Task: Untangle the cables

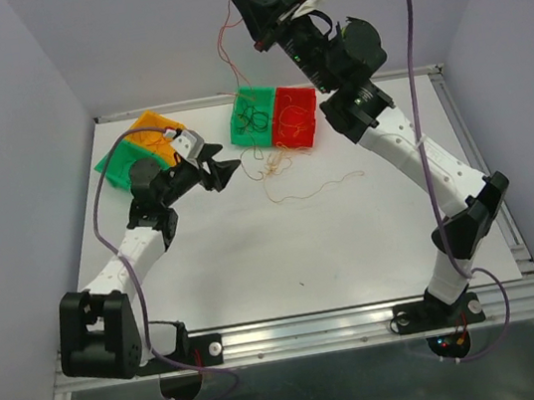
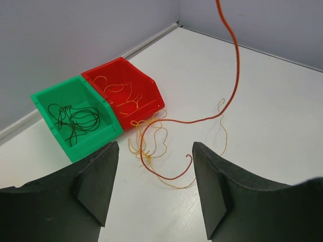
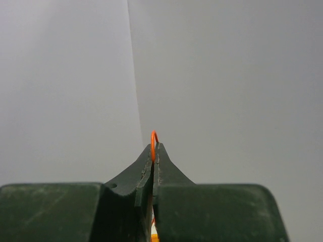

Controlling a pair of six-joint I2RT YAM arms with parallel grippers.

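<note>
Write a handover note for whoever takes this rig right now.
Grippers: right end effector shut on the orange cable, raised high; the cable hangs clear of the table. The left end effector is open, empty, well above the table.
Done: dark cables in the green bin, orange-yellow cables in the red bin.
Left: loose tangle beside the bins; the held cable's lower end hangs free in the air.

Near half of the table [image 1: 286, 257] lies open — green bin [image 1: 243, 139], red bin [image 1: 296, 139] and sprawled cables [image 2: 146, 156] crowd the far middle.
</note>
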